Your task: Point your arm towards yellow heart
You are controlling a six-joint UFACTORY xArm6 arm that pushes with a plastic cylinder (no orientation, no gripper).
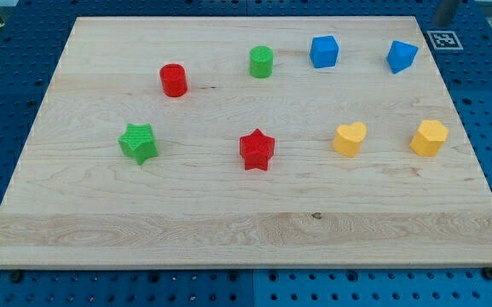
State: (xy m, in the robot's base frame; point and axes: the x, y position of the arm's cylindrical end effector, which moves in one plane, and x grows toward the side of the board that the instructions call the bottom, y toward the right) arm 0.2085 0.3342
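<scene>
The yellow heart [350, 138] lies on the wooden board [228, 230], right of centre. A yellow hexagon block [429, 137] sits to its right and a red star [257, 150] to its left. A short piece of the dark rod shows at the view's top right edge, off the board. My tip [442, 20] is there, far above and to the right of the heart, just past a blue block [402, 56]. It touches no block.
A blue cube [323, 51], a green cylinder [262, 62] and a red cylinder [174, 80] lie along the board's top part. A green star [138, 142] sits at the left. A marker tag [443, 39] lies beside the board's top right corner.
</scene>
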